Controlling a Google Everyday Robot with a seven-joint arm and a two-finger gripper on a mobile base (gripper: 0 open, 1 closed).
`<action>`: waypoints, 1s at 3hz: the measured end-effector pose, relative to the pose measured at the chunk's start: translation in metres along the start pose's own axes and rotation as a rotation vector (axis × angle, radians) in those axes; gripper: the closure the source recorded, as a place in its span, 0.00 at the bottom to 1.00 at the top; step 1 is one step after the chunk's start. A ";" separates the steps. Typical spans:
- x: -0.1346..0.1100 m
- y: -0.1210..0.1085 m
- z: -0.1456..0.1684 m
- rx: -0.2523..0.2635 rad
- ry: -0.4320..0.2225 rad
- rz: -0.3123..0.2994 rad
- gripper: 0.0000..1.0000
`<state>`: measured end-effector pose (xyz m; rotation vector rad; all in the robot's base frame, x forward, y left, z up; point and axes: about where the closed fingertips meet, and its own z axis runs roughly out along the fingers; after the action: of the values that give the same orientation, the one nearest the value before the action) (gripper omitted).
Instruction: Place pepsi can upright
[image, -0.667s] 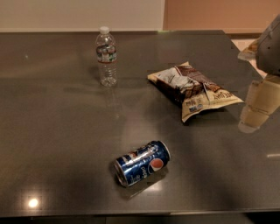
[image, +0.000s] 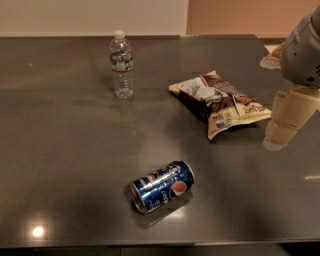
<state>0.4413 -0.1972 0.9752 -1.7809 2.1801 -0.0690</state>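
Observation:
The blue pepsi can (image: 162, 186) lies on its side on the dark table (image: 65, 150), near the front edge, its silver end facing front left. My gripper (image: 287, 120) hangs at the right edge of the view, to the right of the can and well apart from it, above the table beside a snack bag. It holds nothing that I can see.
A clear plastic water bottle (image: 121, 64) stands upright at the back, left of centre. A brown and white snack bag (image: 220, 102) lies between the can and the gripper, at the right. The table's front edge runs just below the can.
The gripper has moved slightly left towards the snack bag. The can, the bottle and the bag have not moved.

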 end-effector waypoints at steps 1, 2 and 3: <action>-0.024 0.003 0.010 -0.022 -0.023 -0.058 0.00; -0.050 0.009 0.021 -0.047 -0.049 -0.113 0.00; -0.075 0.023 0.035 -0.079 -0.078 -0.174 0.00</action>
<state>0.4418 -0.1142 0.9528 -1.9791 1.9965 0.0470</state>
